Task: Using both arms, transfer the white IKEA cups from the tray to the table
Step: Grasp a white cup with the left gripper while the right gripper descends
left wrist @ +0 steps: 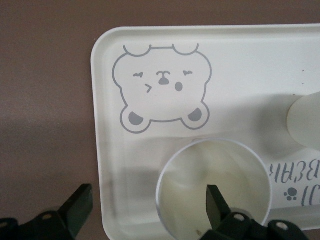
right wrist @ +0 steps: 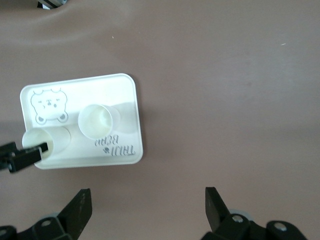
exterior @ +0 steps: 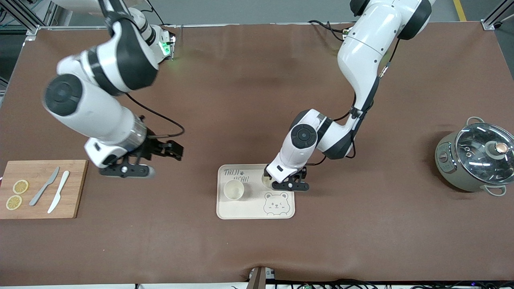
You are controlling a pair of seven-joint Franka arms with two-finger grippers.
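Two white cups stand upright on the cream bear tray (exterior: 257,210) in the middle of the table. One cup (exterior: 234,189) stands free toward the right arm's end of the tray. The other cup (exterior: 266,179) is at the tray's edge toward the left arm's end, mostly hidden under the left gripper (exterior: 291,185). In the left wrist view the left gripper (left wrist: 147,200) is open, one finger (left wrist: 215,205) inside that cup (left wrist: 200,165) and the other outside the tray (left wrist: 240,55). My right gripper (exterior: 158,160) is open and empty over bare table between the board and the tray.
A wooden cutting board (exterior: 76,188) with two lemon slices and two knives lies at the right arm's end. A grey-green pot with a glass lid (exterior: 476,158) stands at the left arm's end. In the right wrist view the tray (right wrist: 127,100) holds both cups.
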